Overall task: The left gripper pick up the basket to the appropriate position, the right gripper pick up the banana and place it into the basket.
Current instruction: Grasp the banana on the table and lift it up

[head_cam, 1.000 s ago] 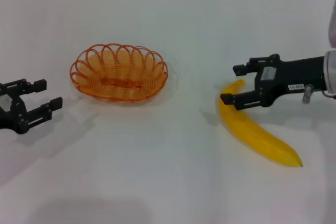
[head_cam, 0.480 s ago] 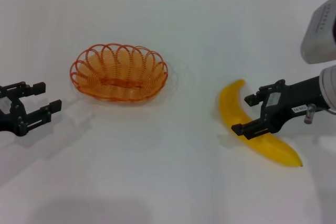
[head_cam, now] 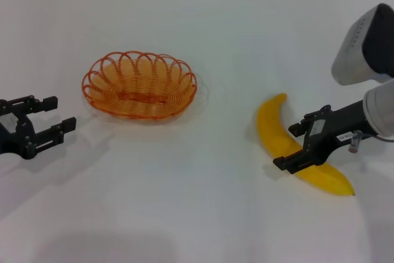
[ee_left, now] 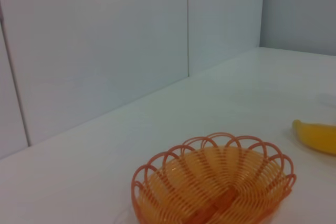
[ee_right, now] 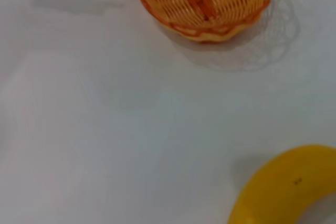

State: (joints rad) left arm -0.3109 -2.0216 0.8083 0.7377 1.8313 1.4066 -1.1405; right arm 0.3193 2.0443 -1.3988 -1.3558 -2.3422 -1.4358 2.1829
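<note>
Lower right of the head view, right tool (head_cam: 294,146) gapes across the diagonal banana (head_cam: 299,149), seemingly unclamped; basket (head_cam: 140,84) upper left.

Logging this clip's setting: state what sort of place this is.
Probably a robot test bench in a lab: a bare white table against plain white wall panels, holding only an orange wire basket and a plastic-looking banana.

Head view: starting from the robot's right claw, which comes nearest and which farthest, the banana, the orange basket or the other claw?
1. The banana, on the robot's right: the right gripper is open with a finger on each side of its middle.
2. The basket, left of centre on the table.
3. The left gripper, open at the far left edge, short of the basket.
</note>
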